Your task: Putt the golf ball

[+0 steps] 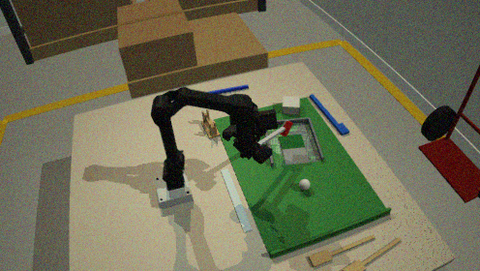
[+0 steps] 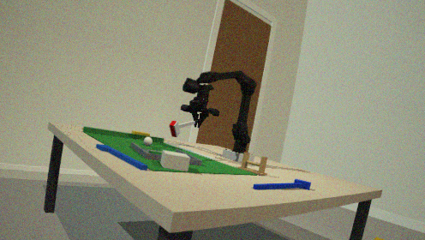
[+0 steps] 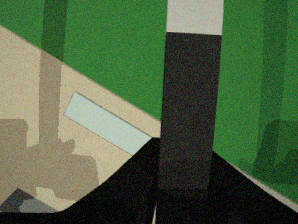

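Observation:
My gripper (image 1: 254, 145) (image 2: 197, 122) (image 3: 174, 147) is shut on the red putter's dark grip (image 3: 190, 90). The putter's red head (image 1: 287, 128) (image 2: 173, 129) hangs in the air on its pale shaft, slanting out from the fingers above the green mat (image 1: 344, 194) (image 2: 107, 141). The white golf ball (image 1: 304, 184) (image 2: 147, 141) rests on the mat, apart from the putter head, in front of the grey ramp (image 1: 296, 157). The raised green (image 1: 292, 141) lies behind the ramp, inside grey walls (image 1: 315, 139). The wrist view shows neither ball nor putter head.
A white block (image 1: 291, 105) (image 2: 175, 160) stands behind the walls. A wooden stand (image 1: 209, 126) (image 2: 254, 165) and a pale strip (image 1: 235, 199) (image 3: 107, 122) are beside the mat. Blue putters (image 1: 329, 114) (image 2: 280, 186) and wooden putters (image 1: 320, 257) lie around it. The mat has a raised green edge (image 1: 334, 233).

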### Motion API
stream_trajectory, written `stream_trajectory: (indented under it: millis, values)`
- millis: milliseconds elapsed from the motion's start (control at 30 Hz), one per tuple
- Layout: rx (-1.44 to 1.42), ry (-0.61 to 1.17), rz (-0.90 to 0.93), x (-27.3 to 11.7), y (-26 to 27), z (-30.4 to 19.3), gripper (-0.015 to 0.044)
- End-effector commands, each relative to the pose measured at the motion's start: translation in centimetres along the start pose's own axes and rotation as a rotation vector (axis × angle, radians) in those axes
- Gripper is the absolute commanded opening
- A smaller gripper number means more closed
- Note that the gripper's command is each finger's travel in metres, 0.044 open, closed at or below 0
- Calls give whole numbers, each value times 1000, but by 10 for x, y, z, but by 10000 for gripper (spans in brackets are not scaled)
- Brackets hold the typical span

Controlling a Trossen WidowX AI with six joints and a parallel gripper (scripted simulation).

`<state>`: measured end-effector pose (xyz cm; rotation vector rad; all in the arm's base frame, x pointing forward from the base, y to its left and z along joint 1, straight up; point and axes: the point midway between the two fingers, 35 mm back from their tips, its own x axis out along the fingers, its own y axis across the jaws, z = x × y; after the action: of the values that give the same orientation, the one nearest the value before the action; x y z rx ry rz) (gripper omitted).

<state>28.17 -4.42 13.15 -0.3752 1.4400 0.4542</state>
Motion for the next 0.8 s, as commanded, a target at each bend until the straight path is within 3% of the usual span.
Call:
stream_trajectory:
  millis: [0, 767]
  values:
    - [136, 10, -20, -5, -22, -12, 0]
    - [733, 71, -91, -23, -93, -97, 0]
